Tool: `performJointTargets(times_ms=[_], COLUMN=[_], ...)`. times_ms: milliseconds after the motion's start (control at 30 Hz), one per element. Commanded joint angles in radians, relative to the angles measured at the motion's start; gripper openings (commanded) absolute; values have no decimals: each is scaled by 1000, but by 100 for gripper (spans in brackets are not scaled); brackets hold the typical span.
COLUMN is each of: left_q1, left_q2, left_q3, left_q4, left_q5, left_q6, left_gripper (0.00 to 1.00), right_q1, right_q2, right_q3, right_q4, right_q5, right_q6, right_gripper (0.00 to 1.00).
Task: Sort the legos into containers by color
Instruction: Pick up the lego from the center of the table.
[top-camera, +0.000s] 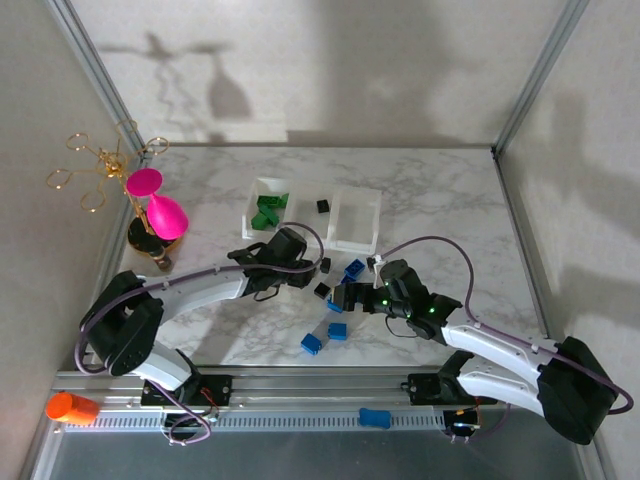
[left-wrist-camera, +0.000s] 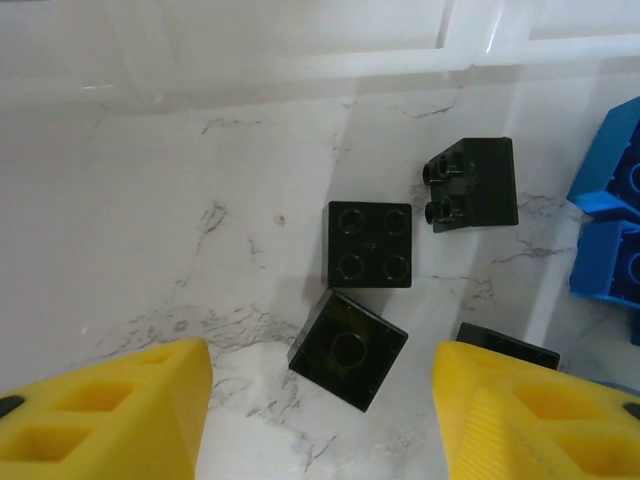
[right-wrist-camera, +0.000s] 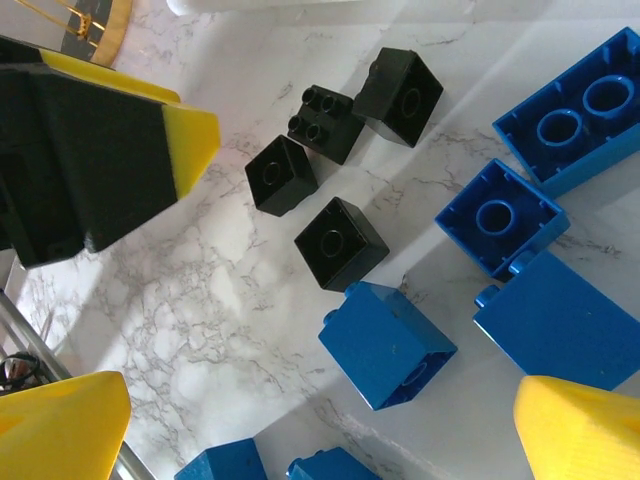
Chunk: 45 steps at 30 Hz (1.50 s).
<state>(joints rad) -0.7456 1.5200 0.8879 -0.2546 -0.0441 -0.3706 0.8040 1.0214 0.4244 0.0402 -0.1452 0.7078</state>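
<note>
My left gripper (left-wrist-camera: 320, 405) (top-camera: 308, 268) is open, its yellow fingers (left-wrist-camera: 130, 410) wide apart over the marble. A black lego (left-wrist-camera: 348, 349) lies tilted on the table just ahead of them, touching neither finger. More black legos (left-wrist-camera: 369, 244) (left-wrist-camera: 472, 183) lie beyond it, before the containers' wall (left-wrist-camera: 300, 60). My right gripper (right-wrist-camera: 320, 430) (top-camera: 342, 297) is open above a blue lego (right-wrist-camera: 387, 343), with other blue legos (right-wrist-camera: 501, 217) (right-wrist-camera: 575, 110) to its right. In the tray (top-camera: 378, 222), green legos (top-camera: 268, 212) fill the left compartment and one black lego (top-camera: 322, 206) sits in the middle one.
The two grippers work close together; the left one's finger (right-wrist-camera: 190, 135) shows in the right wrist view. Loose blue legos (top-camera: 337, 331) (top-camera: 311, 343) lie nearer the bases. A gold stand with pink pieces (top-camera: 150, 205) stands at the left. An orange cylinder (top-camera: 70, 407) rests on the front rail.
</note>
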Motion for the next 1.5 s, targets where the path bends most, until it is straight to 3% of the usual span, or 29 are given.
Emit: performJointTargets(times_ms=[0, 267, 433, 533, 900, 1167, 1467], left_q1=[-8, -31, -49, -50, -58, -58, -57], left_q2=[54, 152, 175, 175, 207, 153, -46], left_q3=[8, 29, 17, 3, 6, 0, -13], left_q4=[41, 80, 59, 56, 64, 33, -19], left_q5=[14, 64, 33, -27, -12, -25, -40], left_q6=[62, 98, 84, 44, 34, 29, -5], left_gripper=[62, 62, 61, 56, 45, 36, 34], right_q1=[10, 9, 10, 10, 10, 9, 1], right_q2=[-21, -53, -65, -59, -49, -41, -49], right_q3=[-6, -8, -19, -16, -10, -1, 51], right_q4=[26, -5, -3, -1, 10, 12, -18], right_q5=[33, 58, 66, 60, 58, 62, 77], right_q6=[18, 19, 24, 23, 21, 16, 8], right_gripper=[99, 99, 99, 99, 99, 99, 99])
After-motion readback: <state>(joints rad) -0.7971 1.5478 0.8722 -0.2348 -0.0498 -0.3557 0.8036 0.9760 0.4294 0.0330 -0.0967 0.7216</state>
